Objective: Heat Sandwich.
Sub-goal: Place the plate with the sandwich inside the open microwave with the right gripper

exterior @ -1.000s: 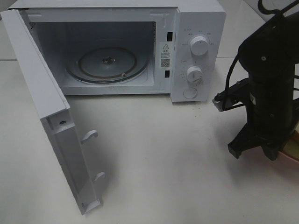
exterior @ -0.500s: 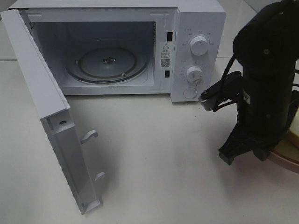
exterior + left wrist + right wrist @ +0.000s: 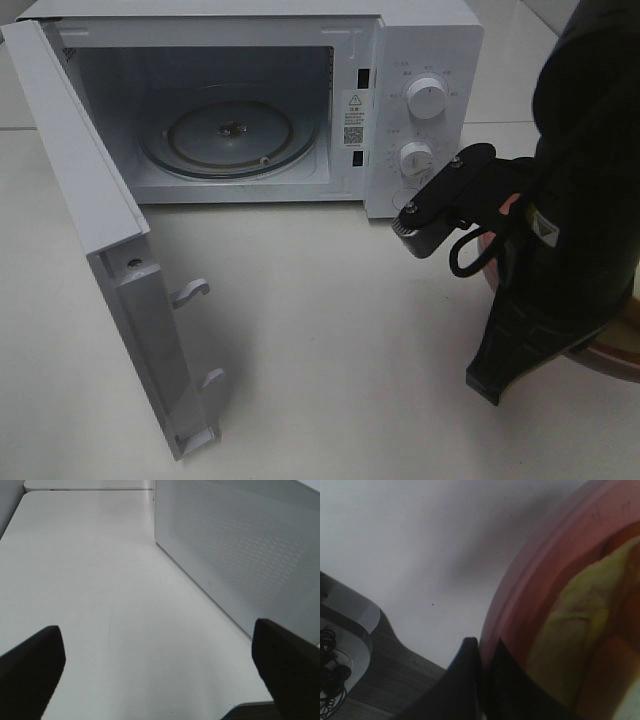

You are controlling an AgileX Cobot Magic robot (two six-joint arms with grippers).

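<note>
Right hand (image 3: 480,680): closed, its two dark fingers pinched together on the rim of the pink plate (image 3: 530,580); it grips the plate, not the food.
Sandwich (image 3: 575,630): lies on the plate inside the rim, just beyond the fingertips and apart from them; pale bread and a yellow-green filling show.
Place: plate and sandwich are at the right side of the tabletop (image 3: 330,330), nearer its front edge than the microwave (image 3: 425,50). The arm hides most of them from the high camera, and I cannot tell whether the plate is clear of the tabletop.
Step in hand: most likely carrying the plate to the microwave.
How to do it well: keep the plate level, since a one-sided rim grip lets it tip and the sandwich slide. Travel slowly leftward, pass in front of the control knobs (image 3: 427,100), then enter the mouth squarely.
Door (image 3: 90,200): swung wide at the left, so the way in looks free.
Turntable (image 3: 230,135): bare glass; aim for its middle.
Left hand (image 3: 159,665): wide open, holding nothing, over bare tabletop beside a perforated white wall (image 3: 240,555).
</note>
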